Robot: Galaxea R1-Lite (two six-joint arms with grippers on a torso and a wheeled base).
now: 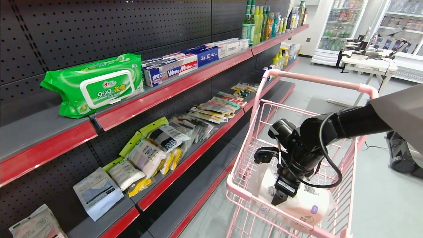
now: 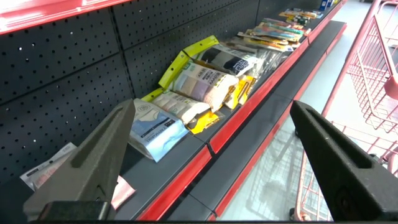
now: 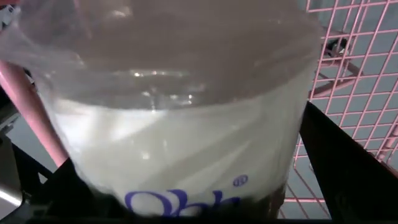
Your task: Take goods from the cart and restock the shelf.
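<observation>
Right pincer (image 1: 279, 198) sits low inside pink cart (image 1: 317, 81), right on a plastic-wrapped paper-roll pack (image 1: 307, 205) that lies in the cart's near end, shelf side. Can't tell whether it's pinching the pack. Left pincer (image 2: 211, 109) is spread wide, holding nothing, facing the lower shelf (image 2: 249, 118) w/ bagged goods (image 2: 199, 81).

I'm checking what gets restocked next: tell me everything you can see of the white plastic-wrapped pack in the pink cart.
The pack is a soft, rounded bundle of what look like white paper rolls in clear, glossy film, with a small purple mark and blue lettering. It lies in the near corner of the pink wire cart, close against the front rim. The right tool is down at its top; whether it grips the pack cannot be told.
</observation>
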